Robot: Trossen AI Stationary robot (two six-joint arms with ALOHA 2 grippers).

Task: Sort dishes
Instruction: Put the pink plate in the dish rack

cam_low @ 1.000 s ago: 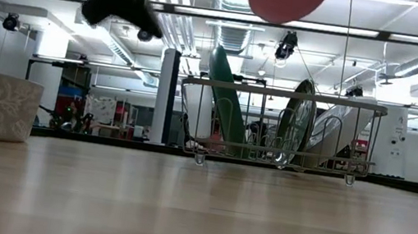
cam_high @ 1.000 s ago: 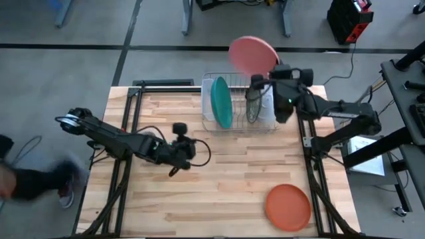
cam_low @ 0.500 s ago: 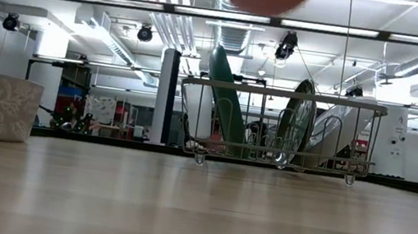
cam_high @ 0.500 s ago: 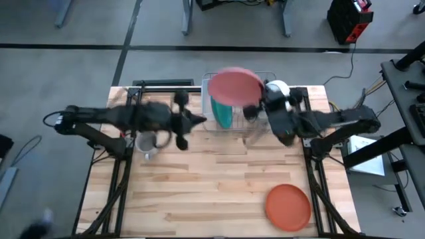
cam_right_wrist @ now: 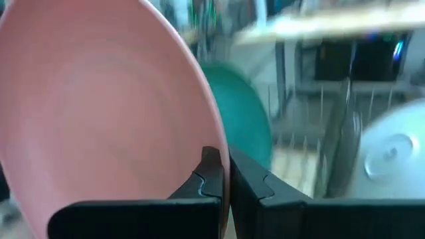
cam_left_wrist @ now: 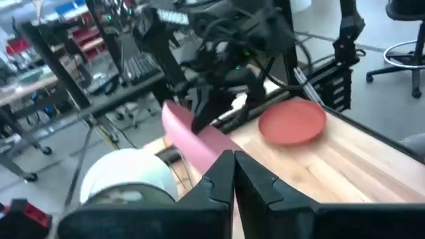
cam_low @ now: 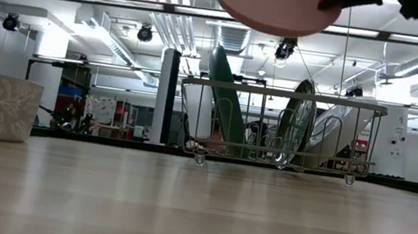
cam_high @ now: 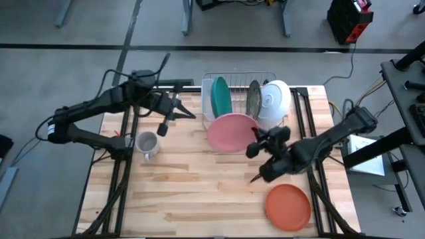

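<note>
Before the rack (cam_high: 239, 99), pincer-held pink plate (cam_high: 231, 131)

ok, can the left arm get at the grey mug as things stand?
Probably yes. The left gripper is shut on nothing, hanging beside the mug, which stands alone on bare table. The right gripper holds the pink plate farther off.

The right hand (cam_high: 254, 147) holds the pink plate (cam_high: 231, 132) by its rim above the surface (cam_high: 199, 192), just before the rack (cam_high: 238, 78); the orange-red plate (cam_high: 288, 206) lies near the front edge.
</note>
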